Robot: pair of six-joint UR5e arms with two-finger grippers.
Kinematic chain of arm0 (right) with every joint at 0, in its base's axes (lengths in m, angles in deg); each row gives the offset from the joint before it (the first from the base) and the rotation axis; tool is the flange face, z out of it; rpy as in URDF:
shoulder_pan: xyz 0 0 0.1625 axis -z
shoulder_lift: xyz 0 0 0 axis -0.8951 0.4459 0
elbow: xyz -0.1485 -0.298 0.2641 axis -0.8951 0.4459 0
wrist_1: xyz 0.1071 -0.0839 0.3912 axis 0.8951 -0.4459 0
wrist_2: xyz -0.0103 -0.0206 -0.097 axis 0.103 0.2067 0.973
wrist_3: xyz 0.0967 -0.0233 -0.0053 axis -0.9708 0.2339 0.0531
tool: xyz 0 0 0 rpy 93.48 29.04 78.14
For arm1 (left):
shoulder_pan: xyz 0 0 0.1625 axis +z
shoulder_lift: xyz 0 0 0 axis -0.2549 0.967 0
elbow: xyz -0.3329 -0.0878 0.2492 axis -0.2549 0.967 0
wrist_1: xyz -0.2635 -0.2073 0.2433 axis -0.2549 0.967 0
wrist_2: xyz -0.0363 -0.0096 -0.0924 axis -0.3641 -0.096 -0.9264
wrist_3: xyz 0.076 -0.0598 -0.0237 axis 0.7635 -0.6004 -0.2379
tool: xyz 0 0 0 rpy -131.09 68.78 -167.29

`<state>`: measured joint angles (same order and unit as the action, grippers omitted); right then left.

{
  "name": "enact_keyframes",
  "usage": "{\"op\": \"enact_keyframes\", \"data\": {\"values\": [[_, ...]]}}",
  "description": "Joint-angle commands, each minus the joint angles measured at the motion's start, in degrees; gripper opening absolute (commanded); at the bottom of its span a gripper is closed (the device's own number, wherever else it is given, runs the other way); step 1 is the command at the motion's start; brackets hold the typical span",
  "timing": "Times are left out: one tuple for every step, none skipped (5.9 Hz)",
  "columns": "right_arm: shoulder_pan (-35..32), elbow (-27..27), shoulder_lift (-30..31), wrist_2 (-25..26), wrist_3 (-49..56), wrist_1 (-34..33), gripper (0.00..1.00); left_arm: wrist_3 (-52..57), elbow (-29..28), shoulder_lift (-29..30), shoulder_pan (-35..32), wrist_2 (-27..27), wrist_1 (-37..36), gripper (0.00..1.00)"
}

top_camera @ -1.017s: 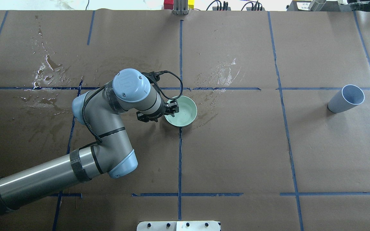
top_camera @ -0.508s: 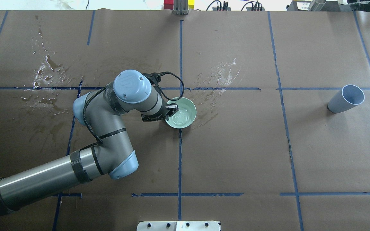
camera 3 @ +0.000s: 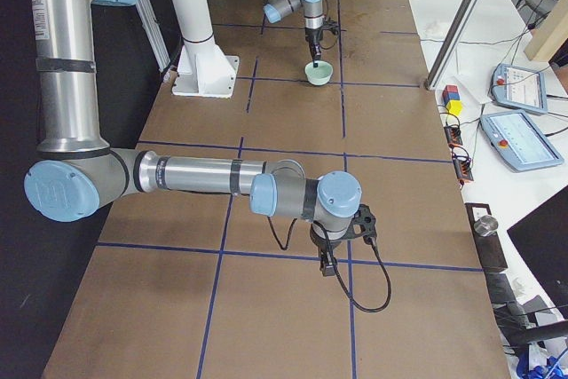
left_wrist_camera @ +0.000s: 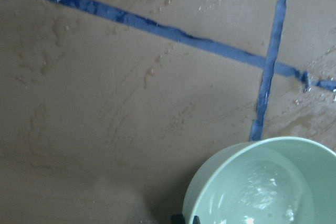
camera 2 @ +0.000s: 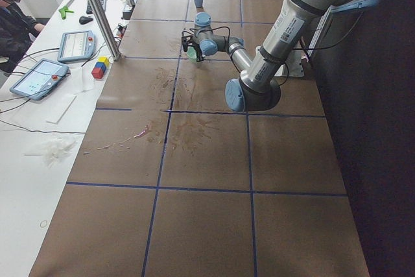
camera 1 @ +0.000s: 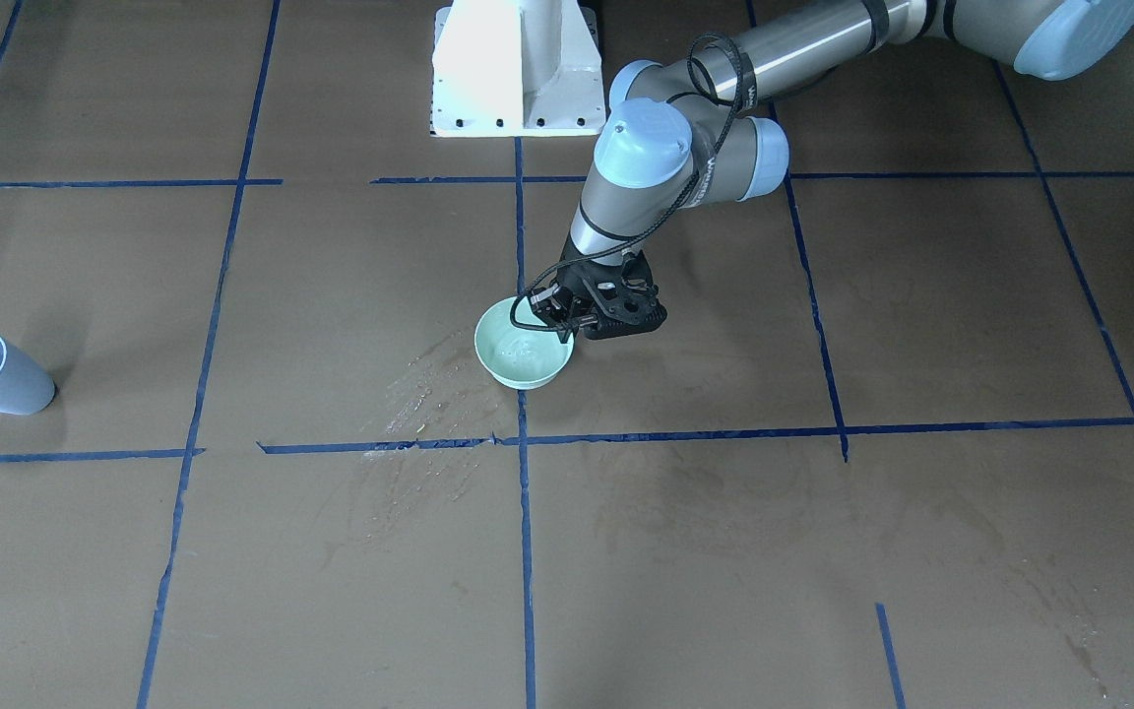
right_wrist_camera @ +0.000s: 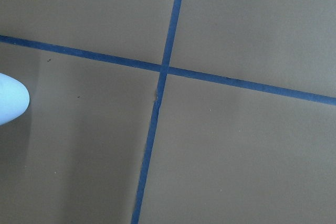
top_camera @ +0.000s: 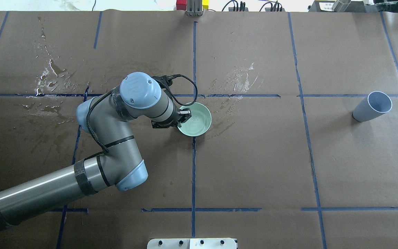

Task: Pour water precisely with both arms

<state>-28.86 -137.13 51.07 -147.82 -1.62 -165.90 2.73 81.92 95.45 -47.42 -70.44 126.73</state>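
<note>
A pale green bowl (top_camera: 198, 121) sits near the table's centre, by a crossing of blue tape lines. Water (left_wrist_camera: 265, 192) shows as a glossy, rippled sheen in its bottom. My left gripper (top_camera: 184, 116) is shut on the bowl's rim on its left side, also seen in the front view (camera 1: 561, 322). I cannot tell whether the bowl rests on the table or hangs just above it. A blue-grey cup (top_camera: 372, 106) stands far off at the right. My right gripper (camera 3: 327, 259) shows only in the exterior right view, well above the table. I cannot tell whether it is open or shut.
Wet smears (top_camera: 48, 77) mark the brown paper at the far left, and more (top_camera: 242, 79) lie just beyond the bowl. The white pedestal base (camera 1: 516, 69) stands at the robot's edge. Tablets and coloured blocks (camera 3: 453, 99) lie on the operators' bench.
The left gripper's fingers have closed together on the bowl's rim and the wrist has turned slightly. The water rippled half a second ago. The bowl has barely shifted.
</note>
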Motion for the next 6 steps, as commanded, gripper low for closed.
{"op": "enact_keyframes", "data": {"values": [[0.00, 0.07, 0.25, 0.06, -0.22, 0.09, 1.00, 4.67, 6.04, -5.70, -4.76, -6.19, -0.21, 0.00], [0.00, 0.07, 0.25, 0.06, -0.22, 0.09, 1.00, 8.88, 10.43, -10.62, -8.36, -9.71, -0.21, 0.00], [0.09, 0.07, 0.25, 0.06, -0.31, 0.09, 1.00, 14.67, 12.57, -15.29, -11.96, -13.22, -0.03, 0.00], [0.09, 0.24, 0.17, 0.06, -0.31, 0.09, 1.00, 21.34, 14.33, -20.81, -15.65, -15.26, 0.66, 0.00], [0.09, 0.16, 0.17, -0.02, -0.31, 0.09, 1.00, 28.98, 14.43, -27.92, -21.69, -21.55, 4.24, 0.00], [0.09, 0.16, 0.17, -0.02, -0.31, 0.18, 1.00, 36.88, 13.65, -34.95, -27.84, -26.92, 8.45, 0.00]]}}
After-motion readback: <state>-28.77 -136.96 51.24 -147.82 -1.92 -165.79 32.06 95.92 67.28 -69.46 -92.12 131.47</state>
